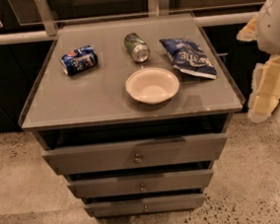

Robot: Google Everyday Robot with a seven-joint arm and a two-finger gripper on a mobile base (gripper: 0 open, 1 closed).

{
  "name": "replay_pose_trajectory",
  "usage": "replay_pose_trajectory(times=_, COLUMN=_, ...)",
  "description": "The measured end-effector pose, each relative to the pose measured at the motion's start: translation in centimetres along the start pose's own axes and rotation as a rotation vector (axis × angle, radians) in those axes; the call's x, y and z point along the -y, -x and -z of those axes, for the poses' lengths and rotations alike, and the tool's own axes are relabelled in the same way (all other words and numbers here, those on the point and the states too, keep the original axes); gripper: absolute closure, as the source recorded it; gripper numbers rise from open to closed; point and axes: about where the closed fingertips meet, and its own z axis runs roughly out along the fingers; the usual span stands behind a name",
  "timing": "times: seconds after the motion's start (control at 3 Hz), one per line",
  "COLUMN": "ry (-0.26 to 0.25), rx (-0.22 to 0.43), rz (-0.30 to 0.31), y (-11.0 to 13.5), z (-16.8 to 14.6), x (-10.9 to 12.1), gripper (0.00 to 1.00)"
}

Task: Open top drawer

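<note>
Camera view: the gripper (265, 89) hangs at the far right edge, beside the cabinet (79, 102) well above the height of its top and well apart from any drawer. Whether the claw is open or closed I cannot tell. It holds nothing that shows.

The top drawer (95, 159) sits directly under the cabinet top, the widest front of the stack, w/ a small round knob (137, 158) at its centre. A dark gap runs above the front and no inside shows, so I judge the drawer is not opened yet.

The step in hand looks like the reach to the knob. To do it well:
- Bring the claw down and left, in front of the cabinet, not over the top where things could be knocked.
- Line up level w/ the knob and square to the front, then close on the knob itself. It is small, so an off-centre grip would prob. slip.
- Pull straight out toward the camera — a sideways drag may jam the drawer or shift the cabinet.

Counts:
- Drawers: 3, i.e. the top one, a middle drawer (103, 188) and a bottom drawer (114, 208), each w/ 1 knob.
- Cans: 2, both lying on their sides — a blue can (79, 60) and a green can (137, 47).
- Bowls: 1, a white bowl (152, 85), empty.
- Chip bags: 1, a blue chip bag (189, 57), just right of the green can.
</note>
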Motion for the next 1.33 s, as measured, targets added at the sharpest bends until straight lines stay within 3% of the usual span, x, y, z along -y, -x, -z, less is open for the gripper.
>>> replay_pose_trajectory(times=0.67, ry=-0.001, rx=0.037, rz=-0.009, y=-0.5, z=-0.6, x=-0.6, gripper=0.00)
replay_pose_trajectory(times=1.0, ry=0.002, rx=0.142, rz=-0.036, y=-1.6, z=-2.9, x=-3.4, gripper=0.00)
replay_pose_trajectory(times=1.33, ry=0.037, rx=0.273, rz=-0.088, y=-2.3, z=-8.1, x=-6.5, gripper=0.00)
